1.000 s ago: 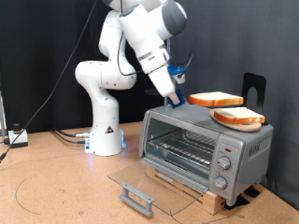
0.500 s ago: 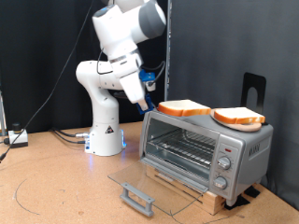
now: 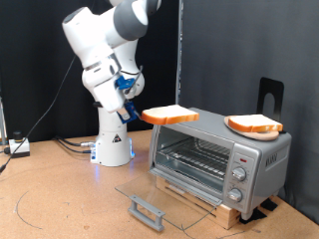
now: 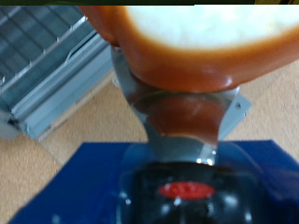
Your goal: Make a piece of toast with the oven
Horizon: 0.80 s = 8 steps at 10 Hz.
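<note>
Piece of toast (image 3: 169,116) is held level in the air, resting on a metal spatula in the gripper (image 3: 137,115) — it sits just off the oven's (image 3: 219,159) top corner, toward the exterior view's left. In the wrist view the toast (image 4: 192,42) fills the frame beyond the fingers. Oven door (image 3: 164,195) lies folded open on the surface (image 3: 60,204). Second slice (image 3: 253,124) rests on the oven's top, well apart — toward the exterior view's right.

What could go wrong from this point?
1. The gripper holds a spatula with the toast resting on it, so the slice isn't clamped and could slip or droop.
2. The oven door lies open below; a dropped slice could land on the glass rather than the rack.
</note>
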Tool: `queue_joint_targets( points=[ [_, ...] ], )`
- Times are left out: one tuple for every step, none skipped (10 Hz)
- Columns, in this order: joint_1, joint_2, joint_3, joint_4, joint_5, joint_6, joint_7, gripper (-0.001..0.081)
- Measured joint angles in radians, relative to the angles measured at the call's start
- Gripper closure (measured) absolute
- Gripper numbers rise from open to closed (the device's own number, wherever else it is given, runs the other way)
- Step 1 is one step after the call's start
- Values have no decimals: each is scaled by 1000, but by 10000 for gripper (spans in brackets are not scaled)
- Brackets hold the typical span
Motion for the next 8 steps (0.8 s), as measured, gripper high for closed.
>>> queue_joint_targets(
  points=[
    [-19,19,-18,9,-20,-2,-15,410],
    [-31,43,-27,25,-26,-11,-27,410],
    [-31,43,-24,22,-26,-10,-27,410],
    [-26,43,-27,21,-44,-58,-102,410],
    [-20,43,-34,18,-48,-117,-202,410],
    [-13,44,-38,11,-47,-137,-295,410],
    [-8,47,-33,1,-47,-120,-357,410],
    [-5,57,-18,-8,-45,-73,-382,410]
  ],
)
